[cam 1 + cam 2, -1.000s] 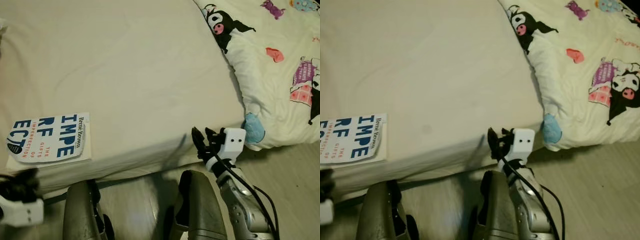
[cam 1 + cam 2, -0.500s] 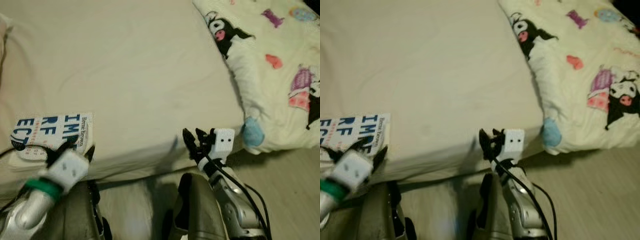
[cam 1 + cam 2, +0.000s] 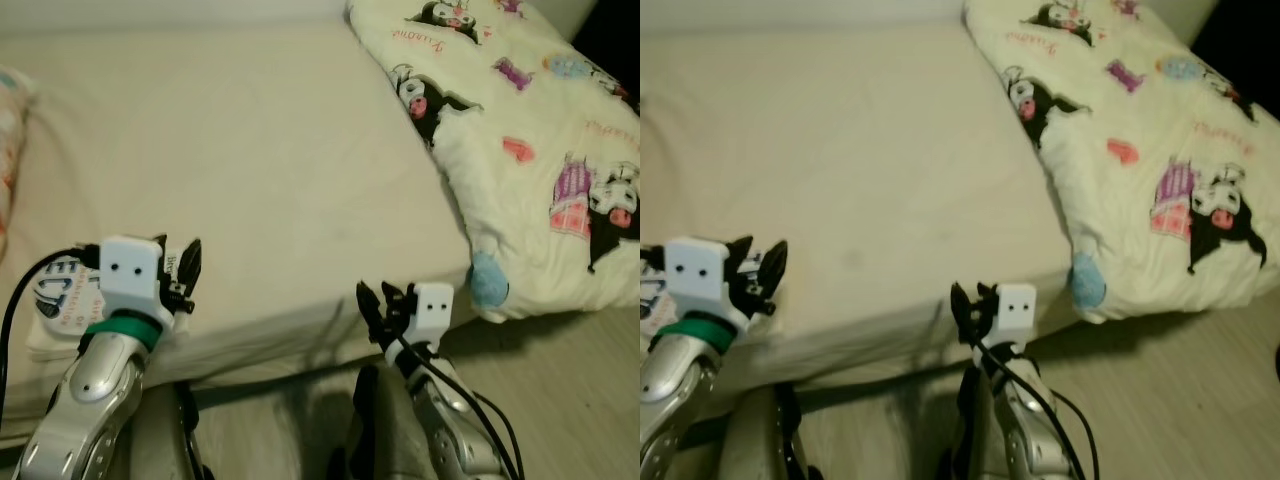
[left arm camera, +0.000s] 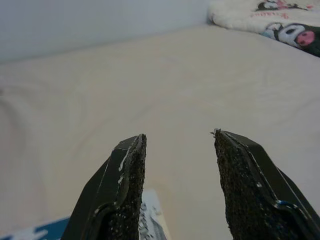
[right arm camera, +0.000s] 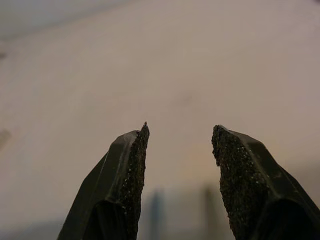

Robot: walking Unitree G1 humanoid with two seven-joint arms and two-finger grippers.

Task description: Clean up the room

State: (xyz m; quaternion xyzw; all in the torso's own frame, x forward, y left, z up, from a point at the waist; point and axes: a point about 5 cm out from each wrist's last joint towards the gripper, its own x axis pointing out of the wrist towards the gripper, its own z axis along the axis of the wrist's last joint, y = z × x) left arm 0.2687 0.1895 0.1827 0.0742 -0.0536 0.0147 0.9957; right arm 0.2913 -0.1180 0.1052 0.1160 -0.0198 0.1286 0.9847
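Left end effector (image 3: 180, 272) raised over the book (image 3: 62, 291) at the bed's (image 3: 260, 170) near edge, fingers apart.

The book lies flat on the cream sheet near the front left corner of the bed, mostly hidden behind the left wrist (a strip of its blue-lettered cover shows just under the finger (image 4: 122, 195) tips in the left wrist view). Nothing sits between those fingers, and they do not touch the cover. The right end effector (image 3: 378, 299) hangs at the bed's front edge, fingers spread too, holding nothing and facing the sheet. A cartoon-print duvet (image 3: 530, 140) is heaped on the bed's right side, drooping toward the wood floor (image 3: 570, 400).
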